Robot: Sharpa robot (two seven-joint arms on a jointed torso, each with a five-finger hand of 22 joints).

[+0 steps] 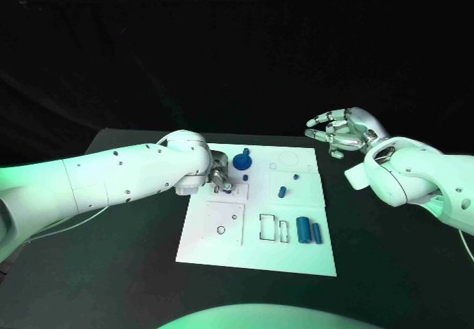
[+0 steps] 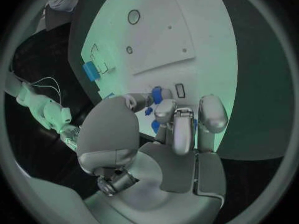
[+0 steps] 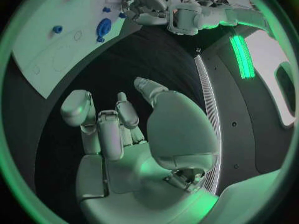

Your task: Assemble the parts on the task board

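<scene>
The left hand (image 1: 219, 175) reaches over the task board's (image 1: 296, 257) left edge, fingers (image 2: 176, 129) curled down among small blue parts (image 2: 157, 94), grasp unclear, while the right hand (image 1: 341, 130) hovers off the board's far right corner, fingers loosely curled, empty.

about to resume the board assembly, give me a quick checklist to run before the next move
1. Left hand over the task board: ok, its fingers are down among small blue parts near the board's left side.
2. Left hand actually gripping a part: cannot tell, its fingers hide the contact.
3. Right hand free: ok, it holds nothing and is off the board, over the black table.
4. Two blue cylinders lying loose near the board's front right: ok.
5. Round blue part near the far edge, unobstructed: ok.
</scene>
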